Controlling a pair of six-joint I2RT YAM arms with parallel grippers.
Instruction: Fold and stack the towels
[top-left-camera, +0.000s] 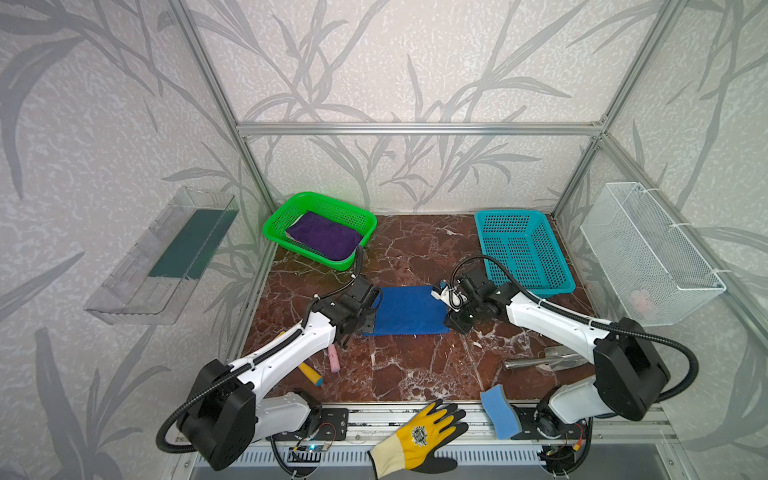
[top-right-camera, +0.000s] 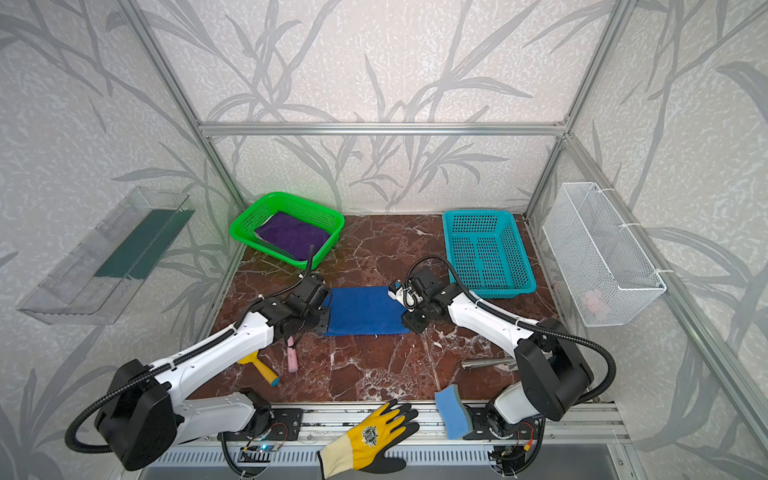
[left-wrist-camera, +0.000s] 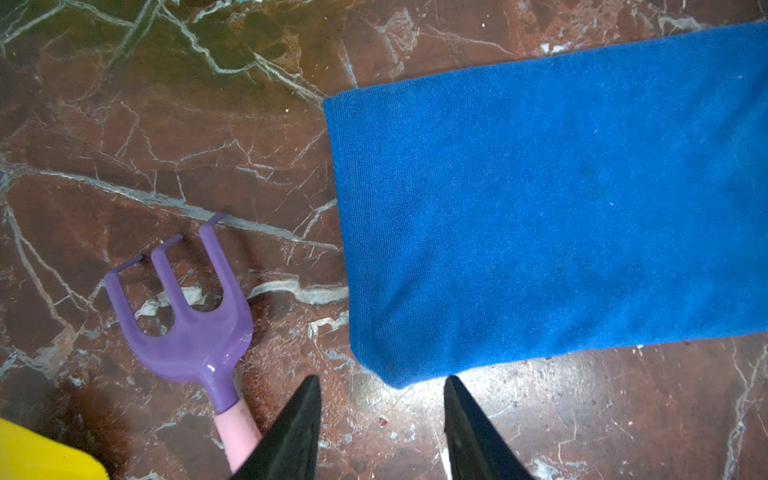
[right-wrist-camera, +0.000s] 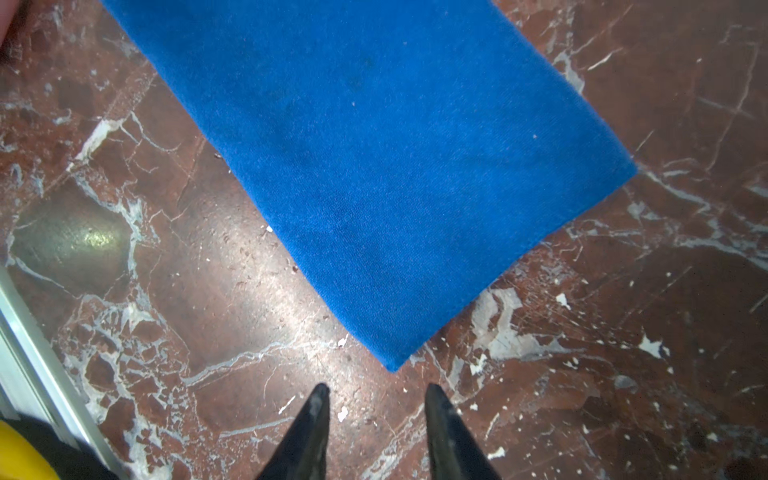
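Note:
The royal blue towel lies folded flat in a rectangle on the marble table in both top views. My left gripper is open at the towel's near left corner. In the left wrist view that corner of the towel lies just ahead of the empty fingertips. My right gripper is open at the near right corner, with the towel just beyond its tips. The dark purple towel lies in the green basket, a pale cloth edge showing beneath it.
A teal basket stands back right and a white wire basket hangs on the right wall. A purple rake and a yellow-handled tool lie near my left arm. A metal trowel, sponge and glove lie in front.

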